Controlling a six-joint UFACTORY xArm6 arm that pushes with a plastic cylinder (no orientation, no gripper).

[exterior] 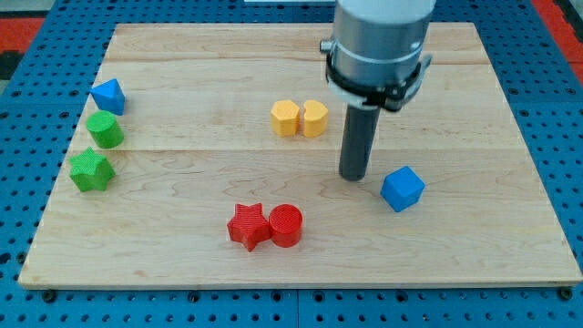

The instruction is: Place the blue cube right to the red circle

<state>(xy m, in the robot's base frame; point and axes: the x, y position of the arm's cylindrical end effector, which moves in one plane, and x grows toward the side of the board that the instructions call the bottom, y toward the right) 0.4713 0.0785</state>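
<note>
The blue cube (402,189) lies on the wooden board at the view's right of centre. The red circle (286,225) lies near the view's bottom centre, touching a red star (248,225) on its left. My tip (353,177) is the lower end of the dark rod. It stands just left of the blue cube, a small gap away, and up and to the right of the red circle.
A yellow hexagon (285,118) and a yellow heart (314,118) sit side by side above centre. At the view's left lie a second blue block (107,96), a green circle and a green star (91,170). The wooden board (182,264) rests on blue pegboard.
</note>
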